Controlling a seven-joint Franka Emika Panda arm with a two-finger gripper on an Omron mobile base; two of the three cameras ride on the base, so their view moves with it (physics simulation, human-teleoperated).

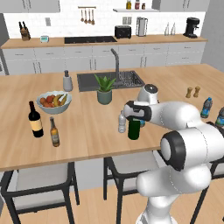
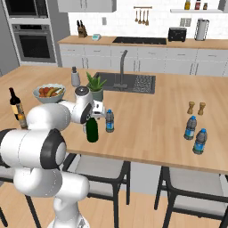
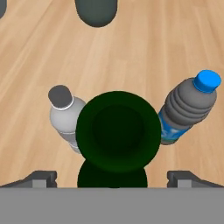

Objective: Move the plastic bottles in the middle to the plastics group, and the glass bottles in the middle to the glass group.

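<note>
The tall dark green glass bottle (image 1: 134,130) (image 2: 92,130) (image 3: 118,131) stands mid-counter. My gripper (image 1: 135,119) (image 2: 92,117) (image 3: 113,178) hangs right over it, open, one fingertip on each side of its top. A clear plastic bottle (image 1: 122,122) (image 3: 65,113) and a blue-capped plastic bottle (image 2: 109,121) (image 3: 188,109) flank it closely. The plastics group (image 1: 206,107) (image 2: 195,134) stands at the right end of the counter. The glass group, a black wine bottle (image 1: 35,120) (image 2: 15,104) and a slim brown bottle (image 1: 54,132), stands at the left end.
A fruit bowl (image 1: 54,101), a potted plant (image 1: 104,90) (image 2: 95,87) and a sink (image 1: 111,80) lie behind the bottles. Two small shakers (image 1: 192,92) (image 2: 196,108) stand near the plastics group. Stools (image 1: 39,179) sit under the counter's front edge.
</note>
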